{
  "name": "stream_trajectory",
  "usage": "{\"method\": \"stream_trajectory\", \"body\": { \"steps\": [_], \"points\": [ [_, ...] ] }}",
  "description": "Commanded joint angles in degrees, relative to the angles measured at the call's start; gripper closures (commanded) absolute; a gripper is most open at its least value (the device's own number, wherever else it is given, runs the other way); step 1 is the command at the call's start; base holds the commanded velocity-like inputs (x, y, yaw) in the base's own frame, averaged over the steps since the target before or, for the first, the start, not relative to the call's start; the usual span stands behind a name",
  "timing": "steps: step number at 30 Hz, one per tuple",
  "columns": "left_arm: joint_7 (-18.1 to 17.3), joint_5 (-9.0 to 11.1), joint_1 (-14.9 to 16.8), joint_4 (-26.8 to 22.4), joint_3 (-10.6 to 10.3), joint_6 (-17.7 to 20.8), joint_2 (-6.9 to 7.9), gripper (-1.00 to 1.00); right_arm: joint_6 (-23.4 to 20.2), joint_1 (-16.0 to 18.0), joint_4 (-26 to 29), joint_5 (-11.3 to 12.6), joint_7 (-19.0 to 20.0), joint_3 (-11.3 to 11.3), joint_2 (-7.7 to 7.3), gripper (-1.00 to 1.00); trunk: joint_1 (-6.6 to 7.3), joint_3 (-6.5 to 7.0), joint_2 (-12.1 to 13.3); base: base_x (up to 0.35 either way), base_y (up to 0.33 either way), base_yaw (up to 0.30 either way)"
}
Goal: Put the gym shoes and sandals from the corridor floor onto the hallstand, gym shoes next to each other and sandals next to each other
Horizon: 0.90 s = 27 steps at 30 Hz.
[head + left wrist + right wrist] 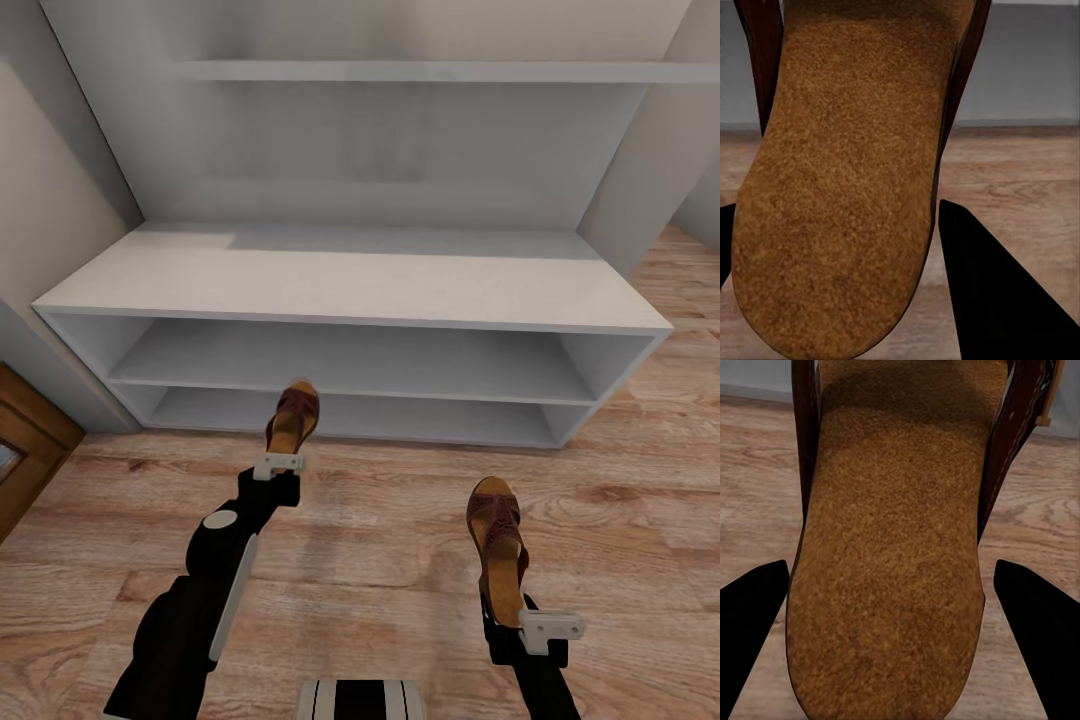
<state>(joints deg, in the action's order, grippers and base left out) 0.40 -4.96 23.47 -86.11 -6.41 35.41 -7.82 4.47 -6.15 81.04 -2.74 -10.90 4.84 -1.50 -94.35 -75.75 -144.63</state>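
Each arm carries one sandal above the corridor floor [380, 560], in front of the hallstand [350, 285]. The left sandal [292, 418] sits at the tip of the left gripper [279, 464], heel toward the wrist and toe pointing at the rack's lower tiers; in the left wrist view its tan footbed [847, 187] lies between the dark fingers [997, 292], which stand close against its edge, so the gripper is clamped on the heel end. The left arm reaches forward and slightly inward, forearm rising from the lower left of the head view. The right sandal [498, 545] is held further back from the rack by the right gripper [535, 628], again heel to the wrist and toe forward. In the right wrist view its footbed [892, 570] runs between the two fingers [1039, 622], which flank the heel with floor showing beside them; the grip appears closed on the sole underneath. The right forearm comes up from the bottom edge, nearly straight ahead. The rack's top and both tiers are bare.
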Motion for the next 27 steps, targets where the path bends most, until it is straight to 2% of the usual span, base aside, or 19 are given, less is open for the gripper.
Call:
{"method": "stream_trajectory", "body": {
  "steps": [1,17,27],
  "points": [
    [-0.11,-0.15,0.0,-0.26,0.0,0.01,0.0,1.0,0.01,0.0,0.0,0.03,0.09,0.0,0.0,1.0,0.0,0.0,0.0,0.0,0.0,0.0],
    [0.2,0.22,1.84,-1.44,0.59,0.01,0.04,1.0,0.01,0.0,-0.08,0.03,0.09,0.0,0.04,1.0,0.0,0.0,0.0,0.0,0.0,0.0],
    [-0.07,0.82,3.7,-0.99,0.57,3.34,0.13,1.0,0.01,0.0,-0.04,0.02,0.07,0.05,0.14,1.0,0.0,0.0,0.0,0.0,0.0,0.0]
  ]
}}
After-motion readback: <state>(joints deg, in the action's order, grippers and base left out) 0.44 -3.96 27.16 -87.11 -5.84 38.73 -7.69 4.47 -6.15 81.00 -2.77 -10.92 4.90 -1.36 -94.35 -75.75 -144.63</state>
